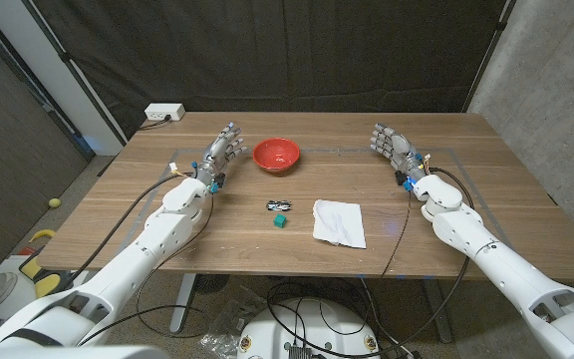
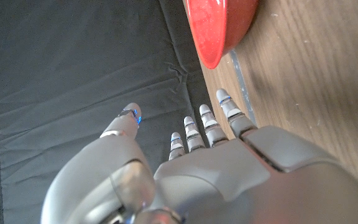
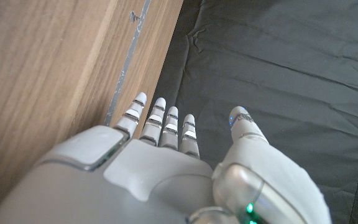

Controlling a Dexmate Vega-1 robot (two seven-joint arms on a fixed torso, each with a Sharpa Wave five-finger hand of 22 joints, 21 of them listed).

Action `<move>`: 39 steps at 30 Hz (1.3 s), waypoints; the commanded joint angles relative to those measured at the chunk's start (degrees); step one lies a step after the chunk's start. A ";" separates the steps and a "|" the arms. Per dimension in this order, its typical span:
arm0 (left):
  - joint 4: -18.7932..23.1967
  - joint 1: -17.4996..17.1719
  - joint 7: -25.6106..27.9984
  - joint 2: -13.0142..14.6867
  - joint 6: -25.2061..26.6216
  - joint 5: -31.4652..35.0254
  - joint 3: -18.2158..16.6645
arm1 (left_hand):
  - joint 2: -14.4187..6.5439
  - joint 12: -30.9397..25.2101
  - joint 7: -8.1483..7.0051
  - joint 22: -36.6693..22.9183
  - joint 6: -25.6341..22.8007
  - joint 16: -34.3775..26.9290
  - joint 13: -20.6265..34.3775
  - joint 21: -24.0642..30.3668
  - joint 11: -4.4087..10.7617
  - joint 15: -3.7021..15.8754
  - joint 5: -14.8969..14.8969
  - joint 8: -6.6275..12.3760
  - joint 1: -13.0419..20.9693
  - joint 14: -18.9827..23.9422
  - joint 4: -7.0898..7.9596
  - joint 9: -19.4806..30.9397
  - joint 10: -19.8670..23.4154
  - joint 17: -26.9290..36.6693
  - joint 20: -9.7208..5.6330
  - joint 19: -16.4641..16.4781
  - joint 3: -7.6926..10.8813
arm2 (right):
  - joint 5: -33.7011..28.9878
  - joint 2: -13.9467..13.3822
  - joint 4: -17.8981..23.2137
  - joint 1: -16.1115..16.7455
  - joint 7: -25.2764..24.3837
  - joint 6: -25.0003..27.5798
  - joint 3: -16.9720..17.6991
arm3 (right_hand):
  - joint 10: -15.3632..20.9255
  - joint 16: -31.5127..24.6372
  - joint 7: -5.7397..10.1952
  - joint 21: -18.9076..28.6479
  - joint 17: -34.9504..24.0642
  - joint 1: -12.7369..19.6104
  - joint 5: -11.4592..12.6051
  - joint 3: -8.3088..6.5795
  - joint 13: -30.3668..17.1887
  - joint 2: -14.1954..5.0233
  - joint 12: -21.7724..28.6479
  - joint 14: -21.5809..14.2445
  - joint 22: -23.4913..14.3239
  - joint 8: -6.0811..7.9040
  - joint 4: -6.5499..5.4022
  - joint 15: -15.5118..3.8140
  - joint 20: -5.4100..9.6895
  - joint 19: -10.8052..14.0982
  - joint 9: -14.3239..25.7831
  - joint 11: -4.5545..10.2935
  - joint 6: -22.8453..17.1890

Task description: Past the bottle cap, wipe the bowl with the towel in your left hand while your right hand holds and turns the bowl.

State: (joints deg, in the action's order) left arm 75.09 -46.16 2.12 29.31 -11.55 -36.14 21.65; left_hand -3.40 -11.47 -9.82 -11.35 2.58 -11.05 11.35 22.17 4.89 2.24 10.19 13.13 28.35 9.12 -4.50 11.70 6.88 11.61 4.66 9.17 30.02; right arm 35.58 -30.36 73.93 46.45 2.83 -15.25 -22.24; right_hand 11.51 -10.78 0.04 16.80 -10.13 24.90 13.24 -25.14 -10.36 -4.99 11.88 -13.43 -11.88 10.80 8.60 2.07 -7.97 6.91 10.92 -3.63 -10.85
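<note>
A red bowl (image 1: 276,155) sits upright on the wooden table (image 1: 506,214) toward the back, left of centre; its rim (image 2: 219,31) also shows in the left wrist view. A crumpled white towel (image 1: 339,221) lies nearer the front, right of centre. A small green bottle cap (image 1: 281,221) lies just left of the towel. My left hand (image 1: 222,152) is open, fingers spread, empty, a little left of the bowl and apart from it; it shows again (image 2: 222,168). My right hand (image 1: 392,145) is open and empty at the back right, far from the bowl (image 3: 166,168).
A small black-and-white object (image 1: 279,205) lies just behind the cap. A white power strip (image 1: 164,114) sits on the table's back-left corner. Thin tape lines (image 1: 446,155) mark the tabletop. A dark curtain hangs behind the table.
</note>
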 commanded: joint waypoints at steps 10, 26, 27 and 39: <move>11.81 0.42 14.52 3.11 18.59 1.85 0.25 | 1.35 0.18 2.12 -0.33 -1.09 0.45 0.22 -0.40 -0.79 -0.59 0.32 0.30 -1.22 -2.40 0.08 0.07 -1.57 0.29 0.86 -1.22 -1.63 | -1.57 -0.47 -0.78 -0.34 0.32 -0.26 -0.92 | 2.91 -0.24 0.14 0.01 -0.23 -0.30 0.02 0.55 -0.16 0.56 1.08 -1.10 -0.12 0.80 -0.41 0.93 0.37 0.16 0.09 -0.37 -1.75; 14.29 6.78 12.78 6.69 33.64 2.84 4.19 | 5.18 0.48 3.88 -0.30 -1.30 -0.14 0.34 -0.19 -2.13 -0.96 0.61 0.43 -1.63 -2.10 -0.76 0.07 -4.38 0.36 1.39 -0.67 -3.92 | -1.26 -0.49 -1.36 0.33 0.62 -1.00 -0.72 | 4.06 -0.24 0.03 0.04 -0.27 -0.56 0.03 0.67 -0.21 0.50 1.36 -1.40 -0.20 0.88 -0.59 1.23 0.41 0.25 0.08 -0.41 -2.32; 14.17 6.87 12.90 6.57 33.37 3.18 4.35 | 5.36 0.27 4.09 -0.30 -1.59 -0.30 0.35 -0.14 -2.16 -0.77 0.66 0.55 -1.59 -1.73 -0.83 0.07 -4.00 0.38 1.34 -0.54 -4.02 | -1.25 -0.55 -1.28 0.41 0.66 -1.05 -0.70 | 4.08 -0.23 0.04 0.04 -0.27 -0.58 0.03 0.67 -0.21 0.50 1.36 -1.40 -0.21 0.88 -0.59 1.24 0.38 0.24 0.08 -0.38 -2.32; 11.35 6.68 10.69 6.04 25.36 7.02 5.65 | 5.84 -0.20 4.22 -0.30 -2.35 -0.07 0.40 -0.39 -2.30 -1.06 1.05 0.84 -1.14 -2.34 -1.09 0.09 -3.47 0.53 -0.22 -1.20 -4.38 | -9.54 -3.85 5.15 3.17 -6.52 -0.09 -2.27 | 3.78 0.04 0.27 -0.08 -0.31 -0.82 -0.04 0.81 -0.25 0.52 1.09 -0.82 -0.26 0.53 -0.71 1.31 0.48 -0.05 0.08 -0.15 -1.68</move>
State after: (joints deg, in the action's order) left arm 88.54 -40.03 14.62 35.32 18.75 -32.40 25.79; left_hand 1.96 -11.27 -5.40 -11.45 0.61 -11.07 11.61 21.73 2.65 1.43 10.81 13.85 26.98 7.36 -5.71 11.72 3.27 11.88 5.18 8.46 25.99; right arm 32.29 -31.75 74.15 47.44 1.74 -16.24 -23.27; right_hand 15.45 -10.78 -0.01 16.81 -10.27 24.59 13.24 -24.56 -10.50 -4.69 12.99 -14.36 -11.86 11.26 8.03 2.99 -7.66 7.22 10.93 -4.04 -12.70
